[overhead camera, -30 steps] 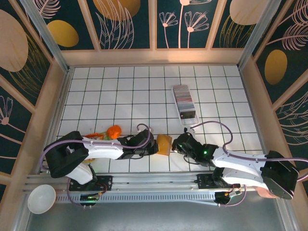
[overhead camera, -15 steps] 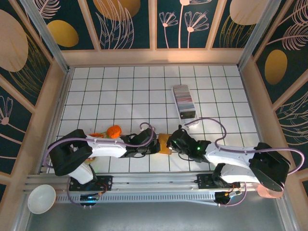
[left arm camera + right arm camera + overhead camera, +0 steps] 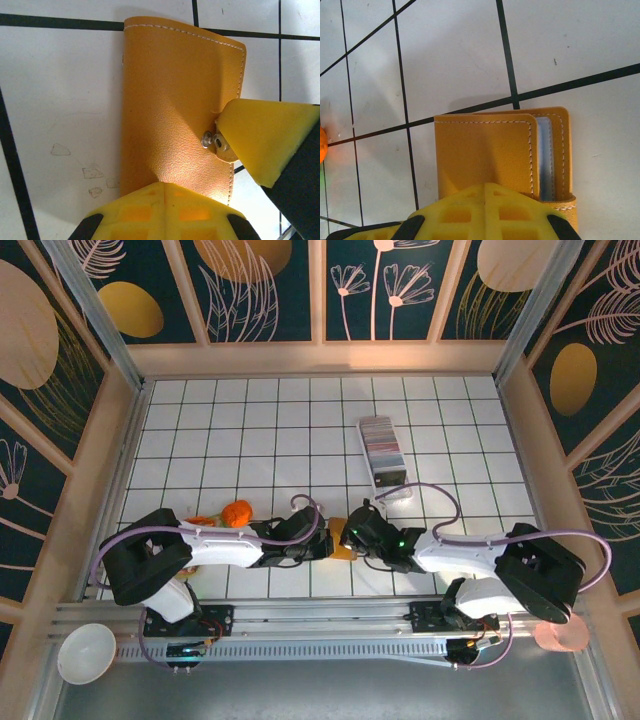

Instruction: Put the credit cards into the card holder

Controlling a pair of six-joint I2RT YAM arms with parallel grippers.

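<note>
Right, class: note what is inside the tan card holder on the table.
At one edge of the card holder a pale, stitched inner strip peeks out. The folded front flap covers the rest, so whether cards are inside cannot be told.

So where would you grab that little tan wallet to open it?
Probably the card holder by its top flap's free edge, beside the clasp tab. It lies flat on the tiles, and only that side shows a lip, with the pale inside peeking out. Come in low from there; the folded side offers nothing to pinch.
</note>
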